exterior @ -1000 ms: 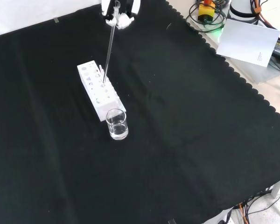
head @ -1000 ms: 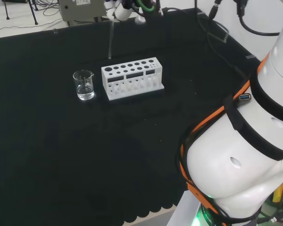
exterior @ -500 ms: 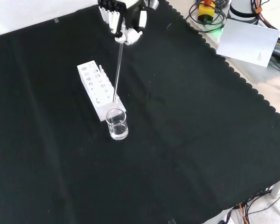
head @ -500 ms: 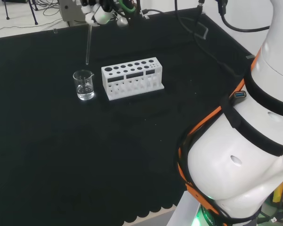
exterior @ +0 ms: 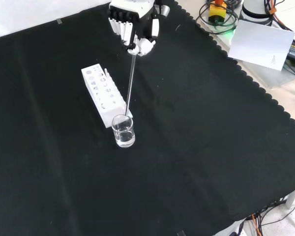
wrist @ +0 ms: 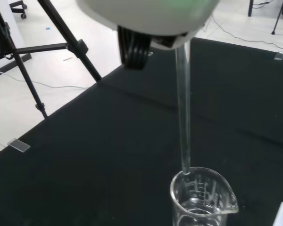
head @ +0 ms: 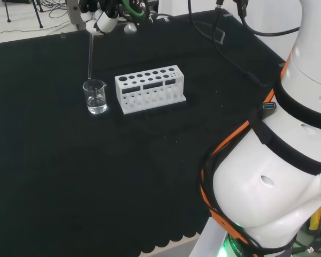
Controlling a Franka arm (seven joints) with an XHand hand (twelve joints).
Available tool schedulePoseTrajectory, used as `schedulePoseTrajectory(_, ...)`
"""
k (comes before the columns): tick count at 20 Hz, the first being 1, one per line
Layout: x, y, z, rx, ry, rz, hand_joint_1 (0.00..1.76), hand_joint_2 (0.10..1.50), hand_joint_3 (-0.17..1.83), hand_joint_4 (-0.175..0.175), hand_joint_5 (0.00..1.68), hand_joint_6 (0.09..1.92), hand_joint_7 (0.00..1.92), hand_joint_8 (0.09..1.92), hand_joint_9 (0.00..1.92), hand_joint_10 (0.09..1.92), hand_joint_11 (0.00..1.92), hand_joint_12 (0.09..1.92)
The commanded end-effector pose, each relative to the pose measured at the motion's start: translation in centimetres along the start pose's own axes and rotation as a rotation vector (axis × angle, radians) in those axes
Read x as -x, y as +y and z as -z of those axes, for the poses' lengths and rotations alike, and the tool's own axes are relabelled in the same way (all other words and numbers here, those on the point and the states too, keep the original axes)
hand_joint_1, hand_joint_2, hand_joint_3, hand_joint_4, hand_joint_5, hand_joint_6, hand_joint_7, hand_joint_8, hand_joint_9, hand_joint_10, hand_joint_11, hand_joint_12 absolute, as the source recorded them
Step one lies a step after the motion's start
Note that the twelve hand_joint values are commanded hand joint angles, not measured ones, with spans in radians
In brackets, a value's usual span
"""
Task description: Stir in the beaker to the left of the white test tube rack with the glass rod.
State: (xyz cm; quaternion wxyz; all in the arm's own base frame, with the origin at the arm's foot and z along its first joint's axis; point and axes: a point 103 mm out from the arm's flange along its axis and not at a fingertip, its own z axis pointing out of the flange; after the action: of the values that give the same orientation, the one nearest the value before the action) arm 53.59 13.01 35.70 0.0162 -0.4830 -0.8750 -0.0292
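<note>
A small clear beaker (head: 96, 97) with some clear liquid stands left of the white test tube rack (head: 150, 89) in the head view. The hand (head: 101, 20) hangs above it, shut on a glass rod (head: 90, 55) that points straight down. In the front view the hand (exterior: 136, 27) holds the glass rod (exterior: 130, 85) over the beaker (exterior: 123, 131), which stands at the near end of the rack (exterior: 103, 93). In the wrist view the rod (wrist: 183, 113) ends at the rim of the beaker (wrist: 202, 199); its tip is not in the liquid.
Black cloth (exterior: 201, 137) covers the bench, with a scalloped edge at the front view's right. Cables and a sheet of paper (exterior: 263, 43) lie beyond that edge. The arm's white links (head: 289, 160) stand at the head view's right.
The hand has carried the rod from above the rack to above the beaker, leftward in the head view and nearer in the front view. Its tip now meets the beaker's rim.
</note>
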Motion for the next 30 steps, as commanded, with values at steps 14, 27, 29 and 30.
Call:
schedulePoseTrajectory(14,2.9,1.3,-2.9,-0.045,0.026,-0.002,1.20,0.60,0.87,-0.175,1.17,0.94,1.45,1.25,1.83,0.99,1.82,1.03)
schedulePoseTrajectory(27,2.6,2.7,-7.2,-0.111,0.037,0.043,1.20,0.60,0.86,-0.175,1.17,0.94,1.46,1.25,1.84,0.99,1.83,1.03)
schedulePoseTrajectory(29,2.2,2.9,-7.7,-0.122,0.039,0.055,1.20,0.60,0.86,-0.175,1.17,0.94,1.46,1.25,1.84,0.99,1.83,1.03)
schedulePoseTrajectory(30,2.0,3.0,-7.8,-0.124,0.040,0.059,1.20,0.60,0.86,-0.175,1.17,0.94,1.46,1.25,1.84,0.99,1.83,1.03)
